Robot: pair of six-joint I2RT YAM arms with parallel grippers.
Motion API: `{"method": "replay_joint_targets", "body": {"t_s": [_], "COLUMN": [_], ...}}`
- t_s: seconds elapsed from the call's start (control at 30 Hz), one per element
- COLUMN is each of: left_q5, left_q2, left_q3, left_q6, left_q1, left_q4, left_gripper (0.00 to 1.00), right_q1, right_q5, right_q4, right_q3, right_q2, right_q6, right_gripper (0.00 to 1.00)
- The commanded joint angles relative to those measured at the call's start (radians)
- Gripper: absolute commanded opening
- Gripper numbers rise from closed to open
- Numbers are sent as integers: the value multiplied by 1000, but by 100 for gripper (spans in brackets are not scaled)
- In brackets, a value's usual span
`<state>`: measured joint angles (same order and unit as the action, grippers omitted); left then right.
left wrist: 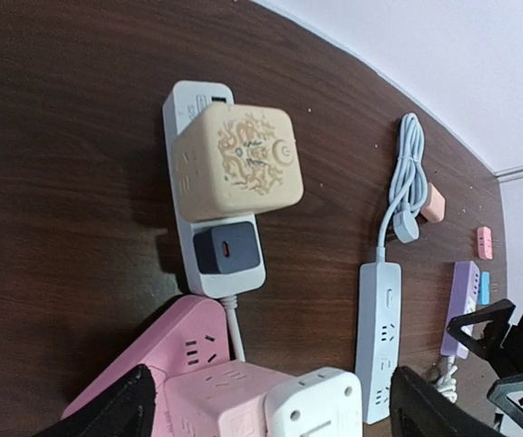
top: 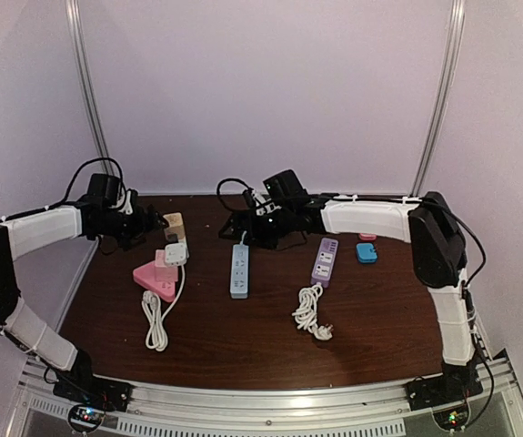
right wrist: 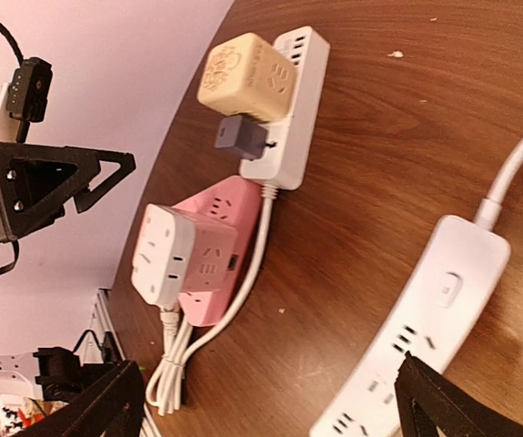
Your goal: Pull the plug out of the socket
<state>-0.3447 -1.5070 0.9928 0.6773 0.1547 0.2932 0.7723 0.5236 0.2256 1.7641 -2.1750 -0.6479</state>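
a: where's the plug (left wrist: 227,248)?
b: back-left corner, stuck in the white strip (left wrist: 197,96) right beside the beige cube (left wrist: 238,162). left gripper (top: 155,221) hovers near it, fingers spread — lining up a grab, i'd guess. right gripper (top: 236,229) is spread wide too, over the back middle — out of the way.

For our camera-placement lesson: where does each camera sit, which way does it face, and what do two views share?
Top external: above, behind the bases, facing down at the table; left arm, right arm show.
Left wrist: over the beige cube; own fingers below.
Right wrist: facing the cube; own fingers below.
Shared: cube, pink socket block.
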Motion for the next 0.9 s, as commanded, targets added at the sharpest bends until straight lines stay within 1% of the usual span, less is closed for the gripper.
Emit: {"method": "replay_joint_targets", "body": {"t_s": [0.0,0.07,0.17,0.27,0.33,0.47,0.6,0.87], "left_q5": [105,88,47,-1,-3,-37,-69,-111], "left_q2": [87,98,111,127,144,171,165,135], "left_q3": [-34,-67,-122,-164,-188,-245,-290,-330], "left_q6": [-84,-91,-87,-67,-53,-28,-1,78], "left_q1": [-9,-9,-8,-2,2,2,8,51], "left_q4": [124,131,105,77,77,24,-31,-162], "left_gripper": [85,76,61,52,49,48,47,38], "right_q1": [26,39,57,71,78,89,101,108], "right_q5": [163,194,225,244,255,279,304,315], "right_q4": [-220,-276,-301,-340,-366,-409,-432,-436], "right_q3": [80,121,184,218,237,283,325,320], "right_q2": [-96,-141,-204,-248,-276,-329,-372,-380], "right_q6": [-171,-214,-257,-305,-331,-379,-414,-425], "right_gripper": [96,95,93,91,90,87,80,67]}}
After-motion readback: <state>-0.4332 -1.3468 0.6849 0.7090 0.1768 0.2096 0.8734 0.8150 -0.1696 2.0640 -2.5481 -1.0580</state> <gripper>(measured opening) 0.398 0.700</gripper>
